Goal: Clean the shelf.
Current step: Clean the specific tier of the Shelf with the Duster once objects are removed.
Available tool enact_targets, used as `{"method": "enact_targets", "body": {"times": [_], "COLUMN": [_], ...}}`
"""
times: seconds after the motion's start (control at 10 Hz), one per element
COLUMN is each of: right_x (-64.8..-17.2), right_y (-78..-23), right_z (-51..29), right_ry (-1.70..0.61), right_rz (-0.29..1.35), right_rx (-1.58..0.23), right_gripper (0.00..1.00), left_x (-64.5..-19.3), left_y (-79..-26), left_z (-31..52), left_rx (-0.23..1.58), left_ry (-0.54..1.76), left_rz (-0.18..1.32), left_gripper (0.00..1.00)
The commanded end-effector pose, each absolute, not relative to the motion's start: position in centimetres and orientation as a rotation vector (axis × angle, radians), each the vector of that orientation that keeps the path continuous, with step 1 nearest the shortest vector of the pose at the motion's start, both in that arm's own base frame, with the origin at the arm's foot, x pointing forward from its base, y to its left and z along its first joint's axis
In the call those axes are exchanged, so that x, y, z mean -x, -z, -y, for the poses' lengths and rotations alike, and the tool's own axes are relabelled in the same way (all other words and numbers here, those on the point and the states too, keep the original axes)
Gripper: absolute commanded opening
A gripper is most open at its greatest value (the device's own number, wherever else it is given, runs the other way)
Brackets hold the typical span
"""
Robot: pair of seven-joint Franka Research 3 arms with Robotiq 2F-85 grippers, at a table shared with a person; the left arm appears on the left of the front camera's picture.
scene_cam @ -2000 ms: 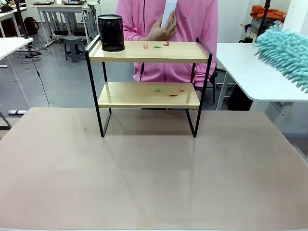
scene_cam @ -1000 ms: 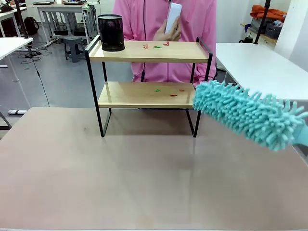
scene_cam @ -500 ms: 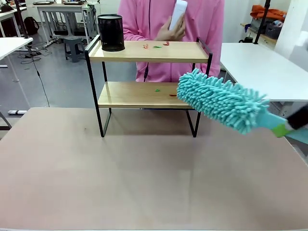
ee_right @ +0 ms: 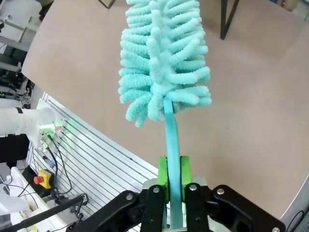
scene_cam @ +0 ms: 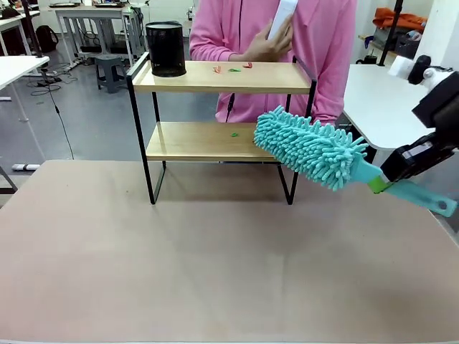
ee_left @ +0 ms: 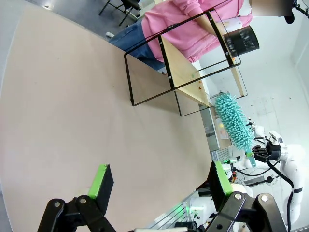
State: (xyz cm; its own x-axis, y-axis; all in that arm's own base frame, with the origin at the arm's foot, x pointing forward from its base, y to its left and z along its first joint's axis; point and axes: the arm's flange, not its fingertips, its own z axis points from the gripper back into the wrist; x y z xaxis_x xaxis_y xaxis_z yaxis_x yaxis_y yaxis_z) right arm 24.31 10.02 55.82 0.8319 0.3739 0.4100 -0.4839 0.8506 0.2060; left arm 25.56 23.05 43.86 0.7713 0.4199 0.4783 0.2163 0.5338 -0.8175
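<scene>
**Dust time: the duster (scene_cam: 308,147) is at the shelf (scene_cam: 215,77)**

The shelf stands at the far side of the brown table (scene_cam: 215,251), with a person in pink just behind it. The right claw (scene_cam: 384,180) is clenched on the duster's thin blue handle. The fluffy blue head points at the right end of the lower board (scene_cam: 193,141). It sits in front of the shelf's right front leg (scene_cam: 297,143). Whether the fluff touches the board cannot be told. The left claw (ee_left: 160,178) hangs well apart from the shelf, with its fingers spread wide and nothing in them.

Small red and green scraps (scene_cam: 233,69) lie on the top board. One more green bit (scene_cam: 234,134) lies on the lower board.

A few things could go wrong from here. The fluffy head could catch on the thin black leg, and a push would then slide or tip the light shelf. A fast sweep could also flick the scraps off the back, onto the floor or the person. The black mesh cup (scene_cam: 165,49) stands at the left end of the top board, so a long wipe up there could knock it off. And the handle is thin, so a hard push could twist it in the claw.
</scene>
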Motion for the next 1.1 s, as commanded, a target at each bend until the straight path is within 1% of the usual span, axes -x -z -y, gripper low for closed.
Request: {"method": "enact_targets", "body": {"times": [0.0, 0.1, 0.5, 0.8, 1.0], "right_x": [-23.7, -24.3, -28.2, -31.6, -33.8], "right_y": [-56.5, -55.8, -55.1, -53.6, -52.5], "right_z": [-9.7, -10.0, -13.4, -16.4, -18.0], "right_ry": [-0.442, -0.462, -0.386, -0.302, -0.188], "right_rz": [0.393, 0.368, 0.432, 0.460, 0.507], "right_rx": [-0.303, -0.310, -0.294, -0.238, -0.231], "right_gripper": [0.12, 0.12, 0.12, 0.12, 0.12], "left_x": [-25.7, -25.7, -25.7, -25.7, -25.7], "left_y": [-44.0, -44.0, -44.0, -44.0, -44.0], "left_z": [-23.0, -23.0, -23.0, -23.0, -23.0], "left_rx": [1.031, 1.031, 1.031, 1.031, 1.031], "left_ry": [-0.117, -0.117, -0.117, -0.117, -0.117], "left_rz": [0.736, 0.736, 0.736, 0.736, 0.736], "left_gripper": [1.00, 1.00, 1.00, 1.00, 1.00]}}
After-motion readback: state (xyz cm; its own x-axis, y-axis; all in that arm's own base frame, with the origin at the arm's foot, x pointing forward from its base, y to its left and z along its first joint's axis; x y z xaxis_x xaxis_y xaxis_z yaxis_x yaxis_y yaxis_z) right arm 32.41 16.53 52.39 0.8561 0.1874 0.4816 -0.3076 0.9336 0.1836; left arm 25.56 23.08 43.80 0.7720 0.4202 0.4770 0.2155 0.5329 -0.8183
